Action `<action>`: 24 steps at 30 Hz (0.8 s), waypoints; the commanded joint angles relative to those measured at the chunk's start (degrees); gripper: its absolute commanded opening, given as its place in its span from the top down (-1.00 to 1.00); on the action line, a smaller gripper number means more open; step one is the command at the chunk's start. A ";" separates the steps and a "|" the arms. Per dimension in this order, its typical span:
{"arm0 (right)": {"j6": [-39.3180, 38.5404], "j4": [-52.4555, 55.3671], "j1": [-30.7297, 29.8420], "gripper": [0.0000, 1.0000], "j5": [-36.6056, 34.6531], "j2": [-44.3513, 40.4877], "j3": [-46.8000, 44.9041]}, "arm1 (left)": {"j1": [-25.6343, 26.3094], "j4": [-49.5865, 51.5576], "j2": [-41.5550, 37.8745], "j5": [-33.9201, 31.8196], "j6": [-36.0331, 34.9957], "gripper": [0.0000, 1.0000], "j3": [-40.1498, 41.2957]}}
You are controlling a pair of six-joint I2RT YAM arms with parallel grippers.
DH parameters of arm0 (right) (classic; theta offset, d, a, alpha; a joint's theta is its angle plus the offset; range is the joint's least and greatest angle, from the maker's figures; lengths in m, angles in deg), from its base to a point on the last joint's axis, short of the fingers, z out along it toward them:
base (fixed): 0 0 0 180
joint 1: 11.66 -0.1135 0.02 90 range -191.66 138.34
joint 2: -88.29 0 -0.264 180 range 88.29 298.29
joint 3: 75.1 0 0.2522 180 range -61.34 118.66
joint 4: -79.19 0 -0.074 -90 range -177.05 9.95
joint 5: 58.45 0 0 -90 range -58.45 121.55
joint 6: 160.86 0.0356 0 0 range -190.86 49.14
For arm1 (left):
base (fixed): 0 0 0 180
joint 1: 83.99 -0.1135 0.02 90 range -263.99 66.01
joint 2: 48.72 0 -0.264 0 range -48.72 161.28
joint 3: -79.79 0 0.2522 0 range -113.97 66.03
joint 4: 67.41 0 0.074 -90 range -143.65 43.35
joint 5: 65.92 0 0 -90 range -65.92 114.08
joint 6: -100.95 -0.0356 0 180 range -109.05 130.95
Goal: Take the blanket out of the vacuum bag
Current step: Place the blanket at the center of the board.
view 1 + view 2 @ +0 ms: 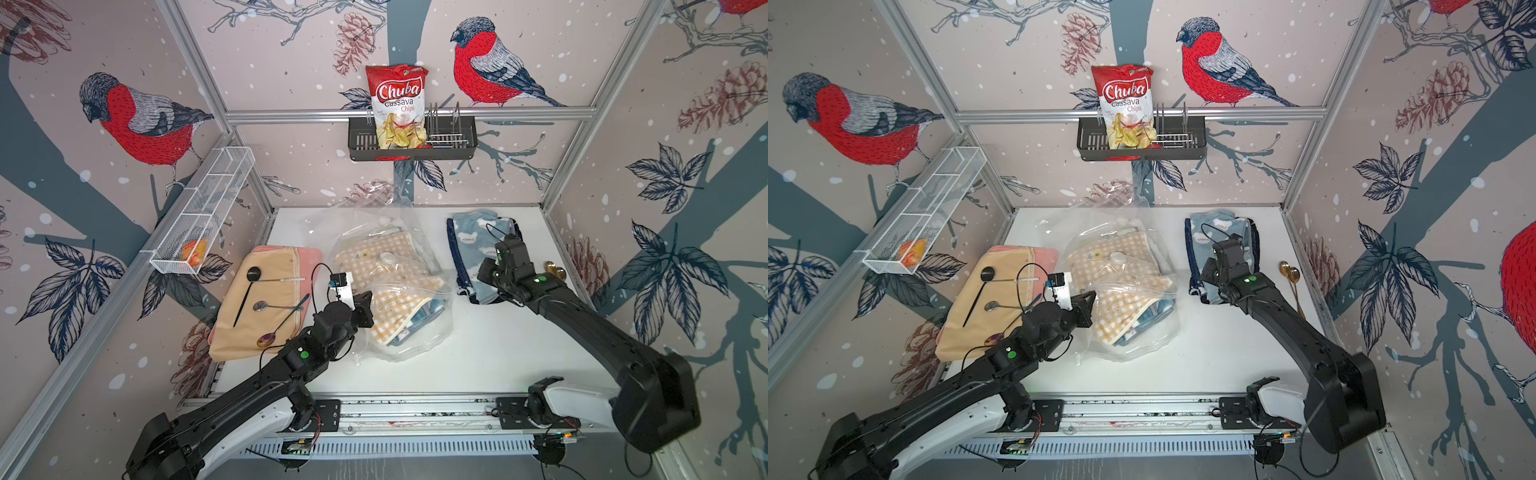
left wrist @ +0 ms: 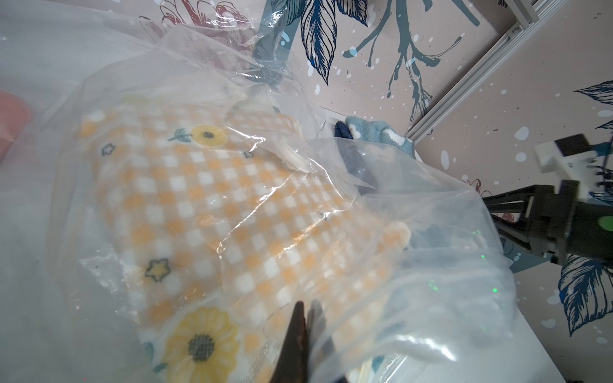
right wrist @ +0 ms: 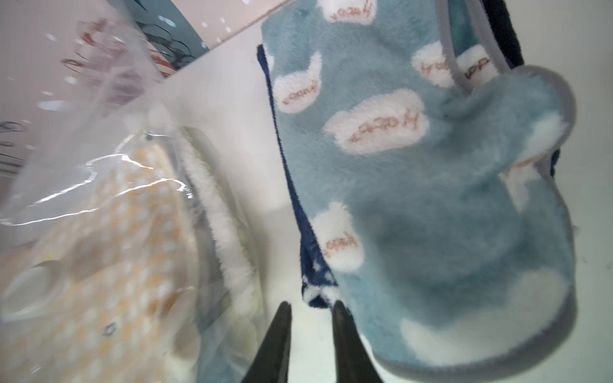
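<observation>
**Blue blanket out, checked one still bagged**

The vacuum bag (image 1: 390, 266) lies mid-table with a yellow checked blanket (image 2: 205, 205) inside. The left gripper (image 2: 306, 318) is pinched tight on the bag's near-left plastic. The right gripper (image 3: 311, 310) hangs with jaws narrowly parted and empty, clear above the blue cloud blanket (image 3: 431, 199) lying right of the bag. Spoons (image 1: 270, 307) rest on a peach cushion (image 1: 253, 328), far left.
</observation>
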 commanded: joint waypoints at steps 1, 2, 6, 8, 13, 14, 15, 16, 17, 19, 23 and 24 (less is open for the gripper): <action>-3.70 0.83 -0.16 0.25 -5.00 6.45 1.74 | -0.17 0.67 -0.82 -0.03 0.48 1.00 0.08; -3.64 0.19 -0.03 0.21 -4.38 8.25 1.88 | -0.19 0.56 -0.94 0.33 0.53 1.00 0.09; -3.23 -2.15 -0.68 0.01 -7.62 14.24 1.71 | -0.19 -0.79 -0.39 2.30 0.88 1.00 0.50; -3.65 -3.25 -0.40 -0.08 -8.16 15.49 1.30 | -0.19 -1.39 0.10 3.18 0.92 1.00 0.73; -3.94 -5.68 -0.03 -0.21 -7.35 17.13 0.00 | -0.19 -2.57 0.98 3.89 1.20 1.00 1.32; -4.07 -6.03 0.08 -0.20 -7.16 17.46 -0.24 | -0.19 -2.70 1.11 4.00 1.12 1.00 1.32; -4.12 -6.35 0.17 -0.14 -7.21 17.81 -0.35 | -0.24 -2.74 1.18 4.01 1.14 1.00 1.32; -4.07 -6.52 0.27 -0.05 -7.24 18.20 -0.46 | -0.19 -2.81 1.25 4.01 1.00 1.00 1.20; -4.20 -6.85 0.39 0.09 -6.93 18.33 -0.57 | -0.19 -2.75 1.25 3.95 0.97 1.00 1.17; -4.04 -7.15 0.61 0.52 -6.87 18.02 -0.83 | -0.20 -2.70 1.46 3.77 0.85 1.00 1.06; -4.20 -7.20 0.63 0.98 -6.30 14.66 -1.41 | -0.18 -2.61 1.64 3.70 0.86 1.00 0.86; -4.37 -7.23 0.61 1.00 -5.60 13.12 -1.50 | -0.21 -2.61 1.77 3.61 0.84 1.00 0.75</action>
